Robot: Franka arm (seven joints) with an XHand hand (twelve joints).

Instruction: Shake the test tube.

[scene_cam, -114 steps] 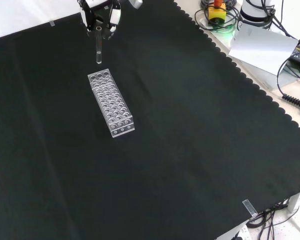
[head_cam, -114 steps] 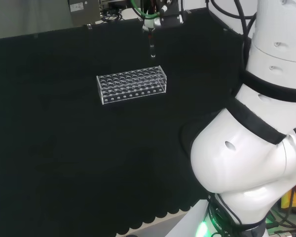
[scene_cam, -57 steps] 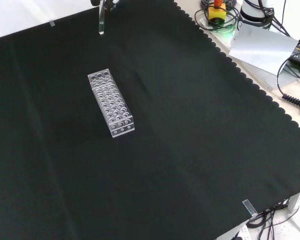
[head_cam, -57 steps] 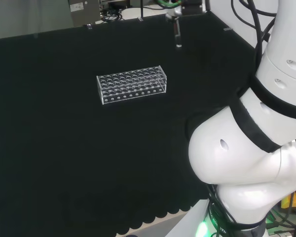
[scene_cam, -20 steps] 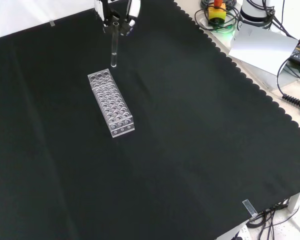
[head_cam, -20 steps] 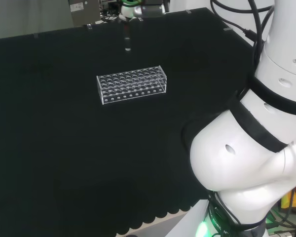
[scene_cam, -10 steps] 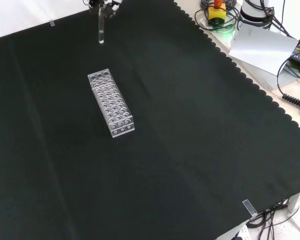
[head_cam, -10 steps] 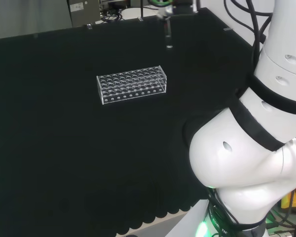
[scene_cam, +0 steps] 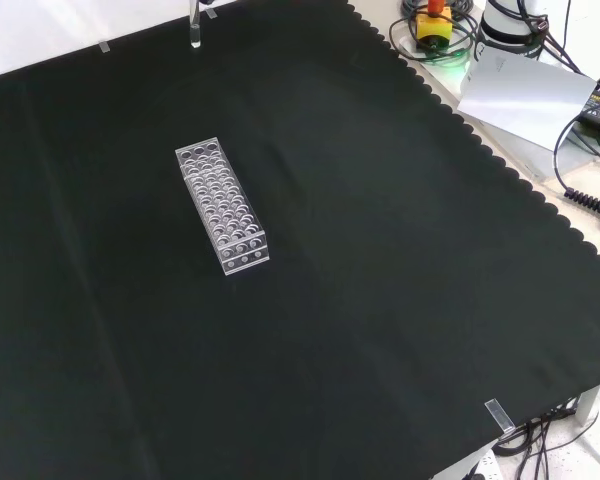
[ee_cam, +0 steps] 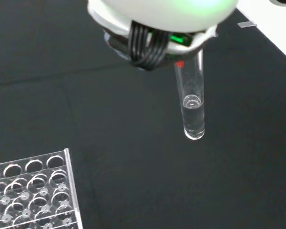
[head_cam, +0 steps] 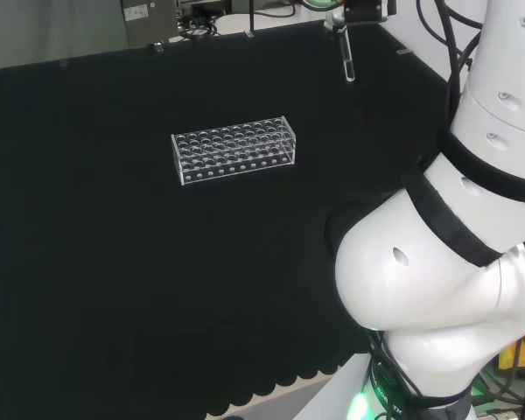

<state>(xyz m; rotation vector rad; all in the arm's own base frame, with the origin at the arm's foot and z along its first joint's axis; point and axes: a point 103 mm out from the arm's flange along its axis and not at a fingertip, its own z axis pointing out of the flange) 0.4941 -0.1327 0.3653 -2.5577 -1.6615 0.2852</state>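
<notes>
Item one, the tabletop (scene_cam: 400, 260): flat and draped in matte black cloth with a scalloped edge. The dark, plain surface gives you contrast against the clear ware, which is otherwise hard to pick out.

Item two, the white robot arm (head_cam: 455, 289): large glossy rounded links with black bands, at the right of the head view, reaching away toward the far edge of the cloth.

Item three, the clear plastic test-tube rack (scene_cam: 221, 205): a long rectangular block with rows of round holes, resting on the cloth. Every hole you can see looks unoccupied. It sits well apart from the tube, so a swing of the tube has room around it.

Item four, the robot hand (ee_cam: 148, 45): in the wrist view you see a blurred white part with a bundle of black cables. The tube's upper end disappears beneath it, so judge it as gripping the tube at the top; the fingers themselves are not plainly shown.

Item five, the clear glass test tube (ee_cam: 192, 102): slender, smooth, round-bottomed, hanging roughly upright in the air above the cloth, mouth end up. A small amount of clear liquid sits at its bottom. Held by its top, the liquid end is free to swing, and staying upright should keep the contents in.
</notes>
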